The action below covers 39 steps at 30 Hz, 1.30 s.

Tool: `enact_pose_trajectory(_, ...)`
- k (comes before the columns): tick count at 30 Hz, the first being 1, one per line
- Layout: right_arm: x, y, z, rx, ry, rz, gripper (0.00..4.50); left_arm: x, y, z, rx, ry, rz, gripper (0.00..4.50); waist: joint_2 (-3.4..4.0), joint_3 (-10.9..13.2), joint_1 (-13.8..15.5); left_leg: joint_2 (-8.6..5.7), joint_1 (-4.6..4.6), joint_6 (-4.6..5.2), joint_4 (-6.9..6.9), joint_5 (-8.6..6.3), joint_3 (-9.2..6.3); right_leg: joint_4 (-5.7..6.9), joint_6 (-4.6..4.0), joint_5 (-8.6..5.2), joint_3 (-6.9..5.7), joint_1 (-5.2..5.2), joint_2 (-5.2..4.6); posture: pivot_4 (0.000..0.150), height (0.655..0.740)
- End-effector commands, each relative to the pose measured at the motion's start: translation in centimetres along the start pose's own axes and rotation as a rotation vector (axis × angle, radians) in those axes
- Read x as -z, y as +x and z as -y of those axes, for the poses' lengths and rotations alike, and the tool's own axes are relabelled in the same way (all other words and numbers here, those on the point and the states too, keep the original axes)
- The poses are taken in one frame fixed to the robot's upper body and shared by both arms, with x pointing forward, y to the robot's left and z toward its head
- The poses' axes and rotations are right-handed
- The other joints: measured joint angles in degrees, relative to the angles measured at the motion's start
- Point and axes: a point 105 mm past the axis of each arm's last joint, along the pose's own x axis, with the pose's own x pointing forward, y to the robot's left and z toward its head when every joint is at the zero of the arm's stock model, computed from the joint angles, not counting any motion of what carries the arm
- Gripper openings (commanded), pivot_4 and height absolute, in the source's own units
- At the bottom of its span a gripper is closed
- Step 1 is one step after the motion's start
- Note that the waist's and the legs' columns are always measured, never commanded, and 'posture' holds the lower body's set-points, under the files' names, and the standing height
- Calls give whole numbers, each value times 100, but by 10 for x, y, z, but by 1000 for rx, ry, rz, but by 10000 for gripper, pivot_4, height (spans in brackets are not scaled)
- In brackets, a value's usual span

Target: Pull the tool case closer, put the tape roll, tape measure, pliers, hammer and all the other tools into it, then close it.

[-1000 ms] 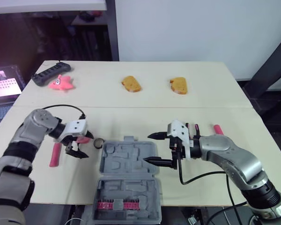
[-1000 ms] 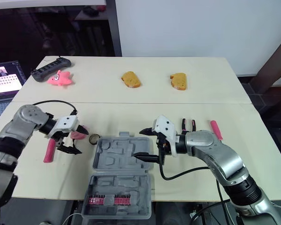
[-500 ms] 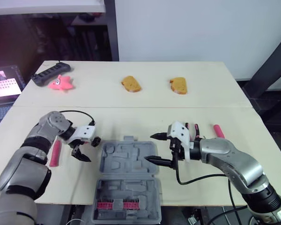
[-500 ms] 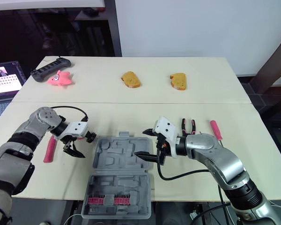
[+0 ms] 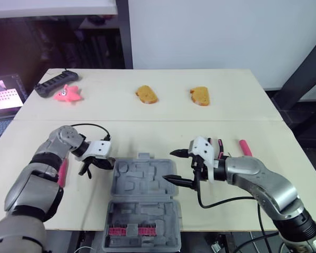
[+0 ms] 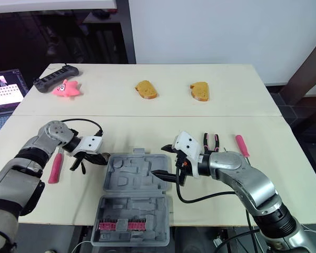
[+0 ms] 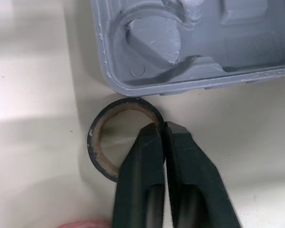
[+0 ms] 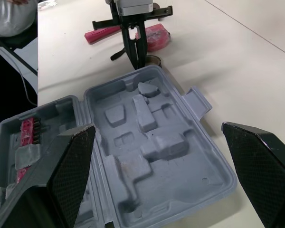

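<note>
table [image 5: 163,121] is carrying open grey tool case [image 5: 145,203] | tape roll [image 7: 125,137] is lying just beside case's far-left corner | pink-handled tool [image 5: 61,172] is lying left of case | pliers [image 6: 210,141] and second pink handle [image 5: 245,147] are lying right of case | toast piece [image 5: 147,94], second toast piece [image 5: 200,96], pink toy [image 5: 68,93], black controller [image 5: 51,84] are sitting well beyond case

Far side of the counter [image 5: 237,84]: black handheld controller [image 5: 53,83] at the left corner, pink star-shaped soft toy [image 5: 68,94] touching its near edge. Two toast-like slices [image 5: 147,94] [image 5: 200,96] mid-counter, well apart. Lit laptop screen [image 5: 4,90] beyond the left edge.
</note>
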Motion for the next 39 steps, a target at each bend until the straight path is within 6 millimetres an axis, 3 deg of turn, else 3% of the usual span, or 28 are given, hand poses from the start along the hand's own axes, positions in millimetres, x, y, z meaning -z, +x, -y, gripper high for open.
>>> enact_pose_trajectory(1,-11,-1,-2,-1,-31,38,45000,2,-7,-1,-16,9,-12,490,0,0,1,0,0,0,0,0,0,0,0,0,0,0,0,1500,7400)
enact_pose_trajectory(6,-11,0,-2,1,-30,40,45000,2,-9,-2,-21,16,-14,490,0,0,0,0,0,0,0,0,0,0,0,0,0,0,0,1500,7400)
enact_pose_trajectory(13,-12,0,-3,7,-31,42,45000,-10,-46,-9,-64,59,3,490,0,0,0,0,-2,0,0,0,-2,1,0,0,-1,-2,1,1500,7400)
enact_pose_trajectory(16,-11,1,-4,10,-27,44,45000,-15,-53,-8,-61,102,-7,490,0,1,1,0,-3,0,0,0,-2,1,0,0,-1,-2,0,1500,7400)
enact_pose_trajectory(24,-11,5,-5,17,-22,54,45000,-46,-27,-2,40,161,73,490,0,1,5,0,-3,0,1,0,-3,3,0,0,-1,-1,0,1500,7400)
enact_pose_trajectory(32,-11,5,-7,31,-10,60,45000,-56,-8,-1,98,170,91,490,0,1,2,0,-1,0,1,0,-4,5,0,-1,-1,-1,2,1500,7400)
enact_pose_trajectory(39,-9,4,-9,42,0,60,45000,-52,-1,3,134,173,65,490,0,0,4,0,-1,0,1,0,-4,5,-1,-1,-1,-1,2,1500,7400)
